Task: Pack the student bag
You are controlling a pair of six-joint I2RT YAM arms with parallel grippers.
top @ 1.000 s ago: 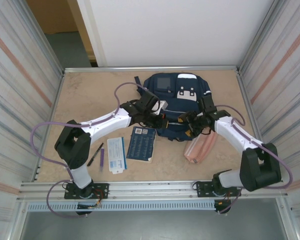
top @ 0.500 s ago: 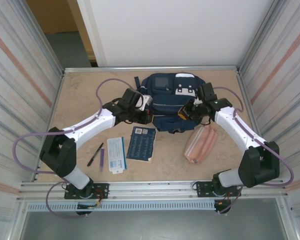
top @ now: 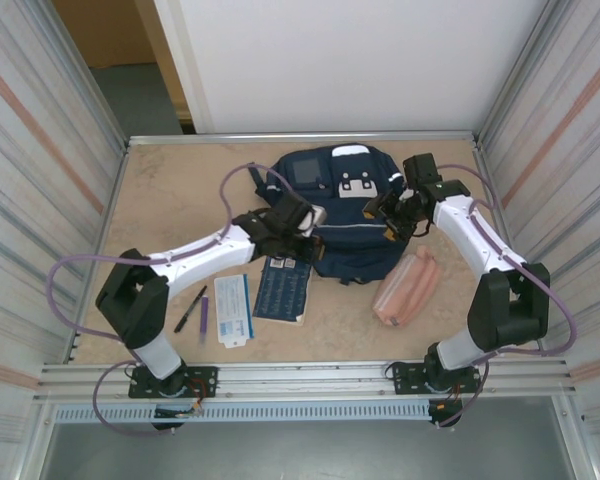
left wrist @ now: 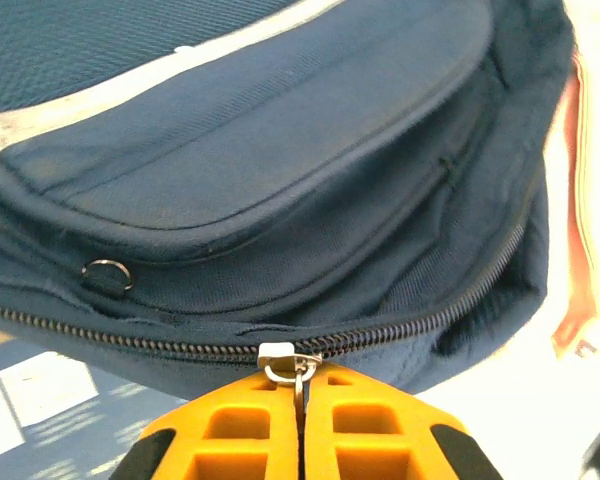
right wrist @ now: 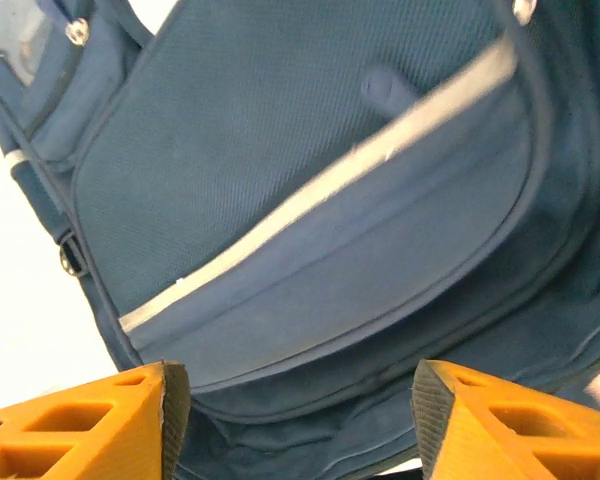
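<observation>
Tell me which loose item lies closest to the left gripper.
The dark blue notebook, right beside the left gripper at the bag's near edge. The white leaflet and pens lie farther left; the pink pouch is on the right.

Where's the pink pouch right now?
Top view: the pink pouch lies on the table, right of centre, beside the student bag's near-right corner.

I'm counting what's lying on the table point(top: 170, 190): one student bag point(top: 345, 215), one pink pouch point(top: 407, 287), one dark blue notebook point(top: 282, 288) and one white-and-blue booklet point(top: 233, 310). Pens are coming to two, a black pen point(top: 191, 309) and a purple pen point(top: 203, 315). Two arms are reaching in, the left arm point(top: 195, 255) and the right arm point(top: 475, 240). Metal zip pulls are showing on the bag.
</observation>
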